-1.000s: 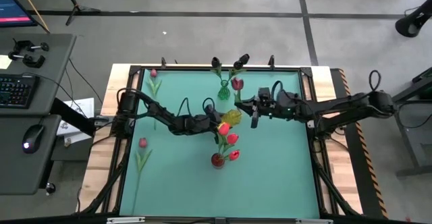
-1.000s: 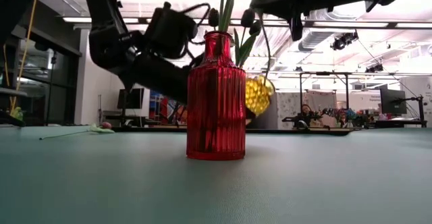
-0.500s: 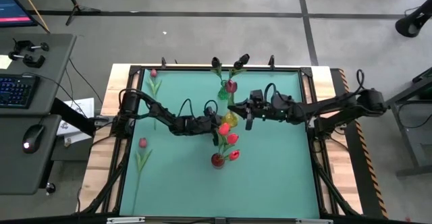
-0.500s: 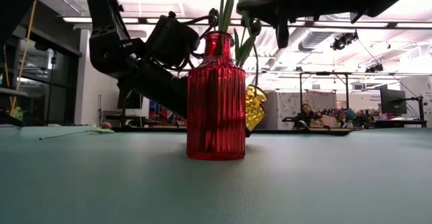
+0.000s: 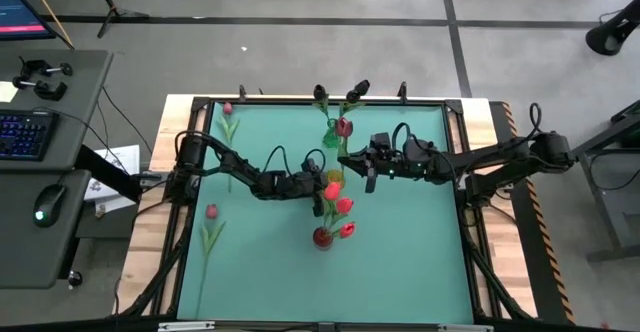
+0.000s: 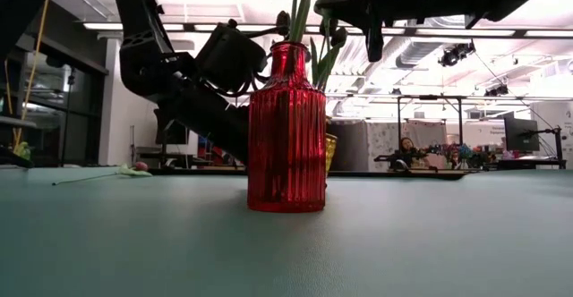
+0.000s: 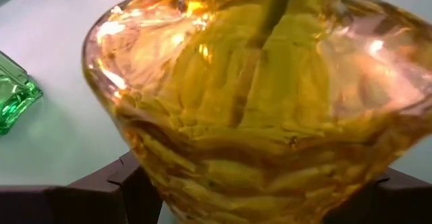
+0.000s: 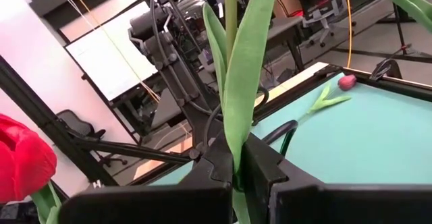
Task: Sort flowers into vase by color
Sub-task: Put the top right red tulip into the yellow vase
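The green table filled the middle of the high view. My left gripper sat just left of centre, clenched on the yellow vase, whose glass swelled between my fingers in the left wrist view. My right gripper, just right of centre, was clamped on a maroon tulip by its stem. The red vase stood below centre, holding red tulips. The green vase stood near the top edge. Two pink tulips lay along the left side.
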Available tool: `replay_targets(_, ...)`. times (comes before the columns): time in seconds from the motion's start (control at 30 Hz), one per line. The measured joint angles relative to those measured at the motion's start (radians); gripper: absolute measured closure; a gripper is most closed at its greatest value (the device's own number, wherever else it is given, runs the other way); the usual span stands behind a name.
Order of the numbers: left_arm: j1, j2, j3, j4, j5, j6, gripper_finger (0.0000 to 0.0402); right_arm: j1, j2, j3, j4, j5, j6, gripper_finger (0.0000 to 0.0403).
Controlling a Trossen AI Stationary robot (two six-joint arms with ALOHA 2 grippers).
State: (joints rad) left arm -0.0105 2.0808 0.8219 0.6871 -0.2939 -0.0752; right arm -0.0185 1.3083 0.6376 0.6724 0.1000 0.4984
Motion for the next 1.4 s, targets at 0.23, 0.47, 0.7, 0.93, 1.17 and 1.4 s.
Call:
replay_targets(0.23, 0.000, 0.000, -0.001, -0.029, 0.000, 0.002, 0.0118, 0.000, 0.000, 0.000, -0.001, 0.000, 0.018, 0.0403)
replay_targets(0.47, 0.004, -0.018, 0.000, -0.073, 0.005, -0.030, 0.0072, 0.000, 0.000, 0.000, -0.002, 0.000, 0.019, 0.0403)
replay_targets(0.7, 0.025, -0.060, -0.002, -0.130, 0.023, -0.025, 0.0032, 0.000, 0.000, 0.000, -0.002, 0.001, 0.020, 0.0403)
replay_targets(0.93, 0.031, -0.138, -0.008, -0.217, 0.021, 0.066, 0.0027, 0.000, -0.001, 0.000, -0.002, 0.001, 0.021, 0.0403)
replay_targets(1.17, 0.031, -0.196, -0.006, -0.283, 0.016, 0.091, 0.0027, 0.000, -0.001, 0.000, -0.002, 0.002, 0.020, 0.0403)
replay_targets(1.4, 0.031, -0.198, -0.006, -0.336, 0.015, 0.080, 0.0027, -0.001, -0.001, 0.000, 0.001, 0.002, 0.025, 0.0403)
